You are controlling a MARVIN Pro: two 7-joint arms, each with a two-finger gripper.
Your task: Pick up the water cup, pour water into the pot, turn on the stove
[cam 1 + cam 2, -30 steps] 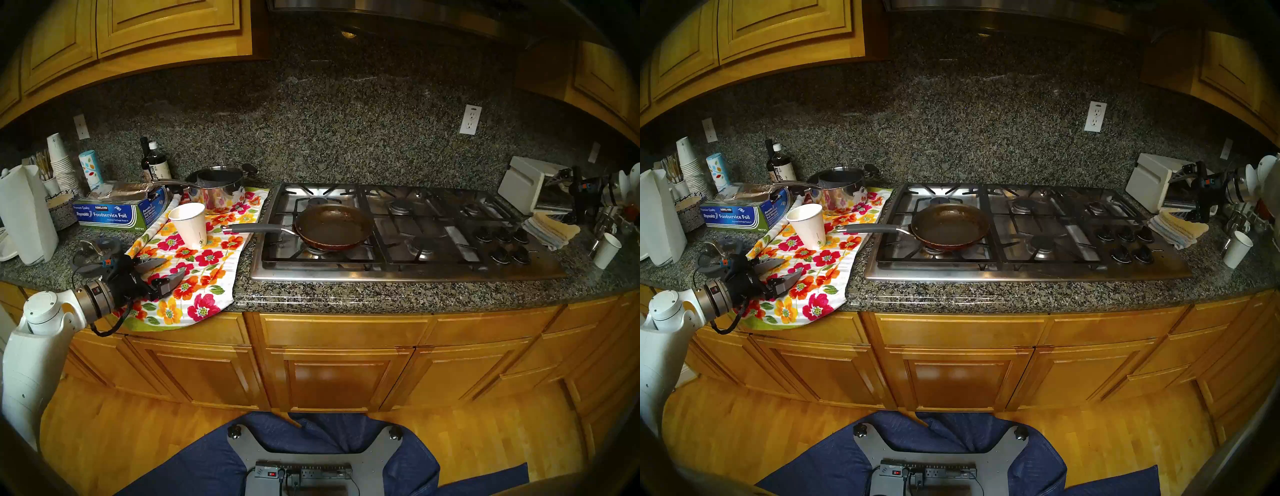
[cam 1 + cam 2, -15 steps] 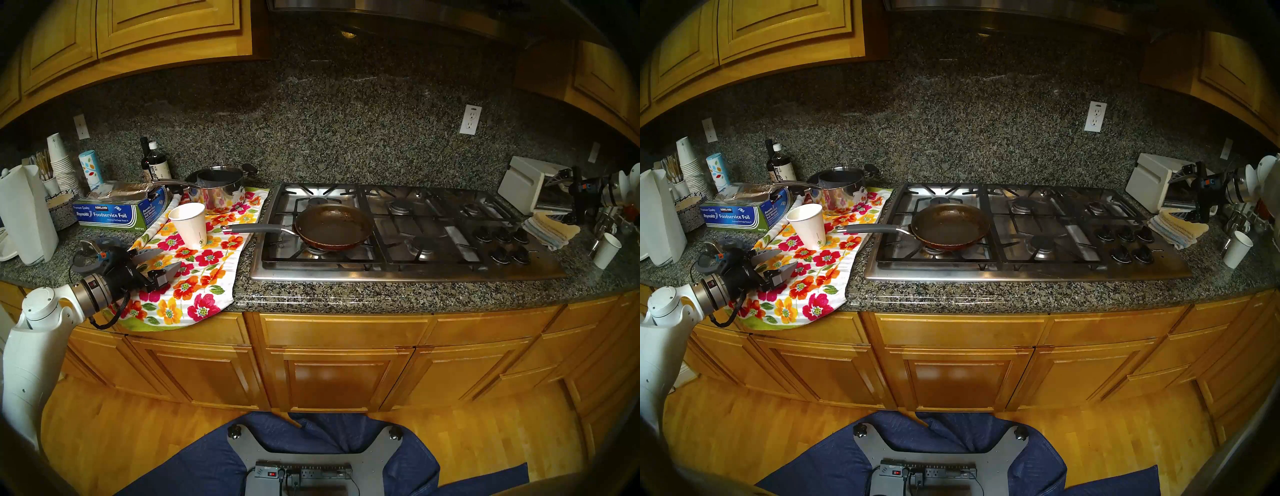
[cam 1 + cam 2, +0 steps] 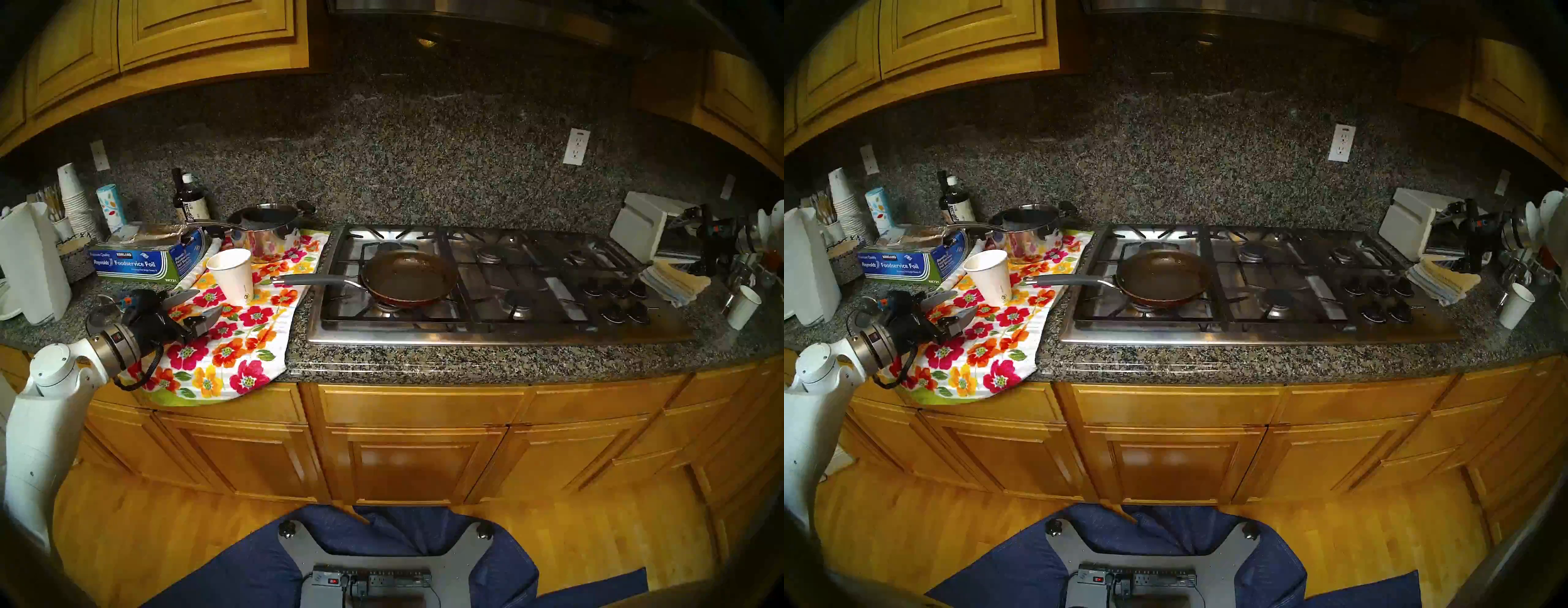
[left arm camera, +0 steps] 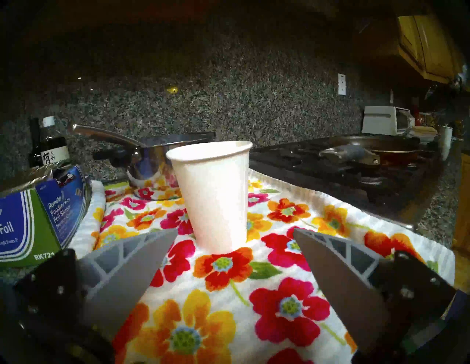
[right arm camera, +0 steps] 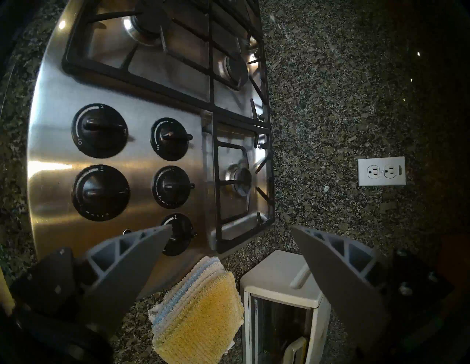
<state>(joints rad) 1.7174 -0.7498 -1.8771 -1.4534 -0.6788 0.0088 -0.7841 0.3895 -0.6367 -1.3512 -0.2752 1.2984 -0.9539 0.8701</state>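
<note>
Both head views look down on the counter (image 3: 488, 361) from above. Left wrist view faces level, with the cup (image 4: 213, 193) close ahead of its gripper (image 4: 235, 232). Right wrist view looks down, turned sideways, with the knobs (image 5: 100, 131) beyond its gripper (image 5: 231, 230); the head views share them.

Floral towel (image 4: 229, 292) bare before water cup (image 4: 213, 195) — saucepan (image 4: 152, 162) behind, foil box (image 4: 38, 223) beside

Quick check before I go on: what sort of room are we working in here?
Most likely a home kitchen: a stainless gas stove set into a granite counter, wooden cabinets below, and a frying pan on a burner.
</note>
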